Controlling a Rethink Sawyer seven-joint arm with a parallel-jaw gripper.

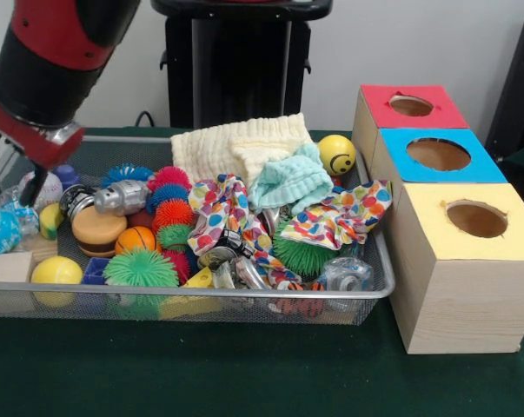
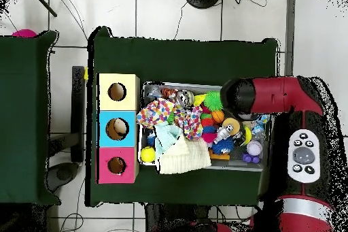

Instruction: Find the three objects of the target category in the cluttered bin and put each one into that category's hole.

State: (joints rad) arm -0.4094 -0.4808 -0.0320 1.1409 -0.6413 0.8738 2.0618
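Silver wire bin (image 1: 376, 291) holds soft cloths, squashy spiky balls and slick hard toys; gripper (image 1: 14, 187), upper left, looks apart, holding nothing.

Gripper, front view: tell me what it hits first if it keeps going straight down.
Probably the blue ball at the cluttered bin's end; the gripper hangs right over it, though depth is unclear.

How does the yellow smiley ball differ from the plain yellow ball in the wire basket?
The yellow smiley-face ball bears a black printed face; the plain yellow ball shows none. The smiley ball sits at the basket's far rim beside the red-topped wooden box; the plain ball lies at the near rim, at the opposite end. Both are round, yellow and inside the silver wire-mesh basket.
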